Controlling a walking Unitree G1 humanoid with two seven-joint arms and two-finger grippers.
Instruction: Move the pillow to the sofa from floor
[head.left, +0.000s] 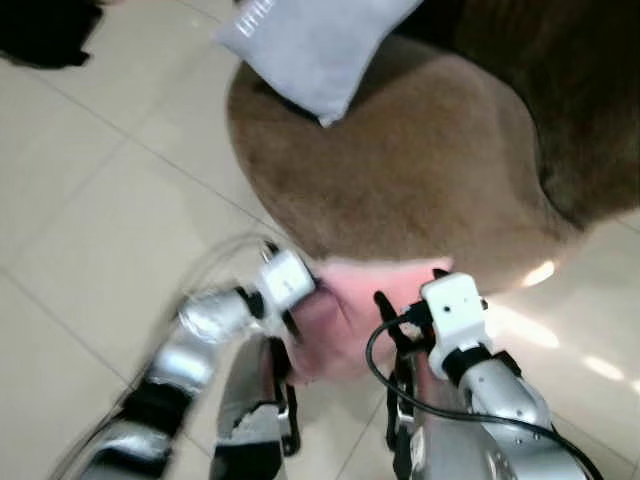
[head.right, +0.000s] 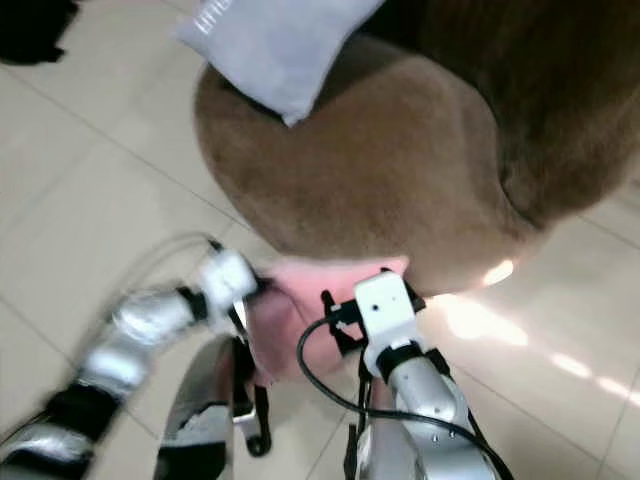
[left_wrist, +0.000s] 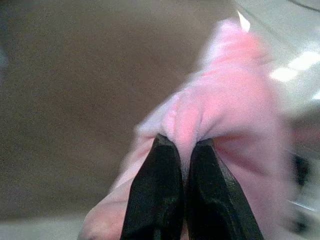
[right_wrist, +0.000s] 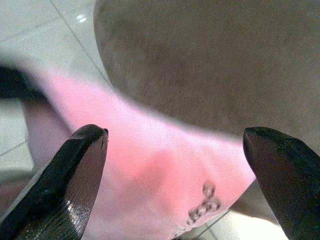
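In the left eye view, the pink pillow (head.left: 345, 315) hangs between the two arms at the near rim of the brown sofa (head.left: 430, 160). Most of it shows between the wrists, but its lower end is lost among the arm parts, so its full outline and long axis cannot be made out. The left gripper (head.left: 300, 325) meets its left side and the right gripper (head.left: 400, 335) sits at its right side; the fingers themselves are hard to see here. A grey pillow (head.left: 315, 45), cut off by the top edge, lies tilted on the sofa's far rim. The left arm is smeared by motion blur. Pale floor tiles (head.left: 80, 190) surround the sofa.

The right eye view shows the same arrangement, shifted sideways.

In the left wrist view, the fingers (left_wrist: 155, 195) are pressed together on a bunched fold of pink fabric, which rises away from the tips toward the bright floor; the far end is blurred.

In the right wrist view, the fingers (right_wrist: 75, 175) are spread wide, with the pillow lying across the gap in front of the sofa's rounded edge. A small dark mark shows on the fabric, too blurred to read.
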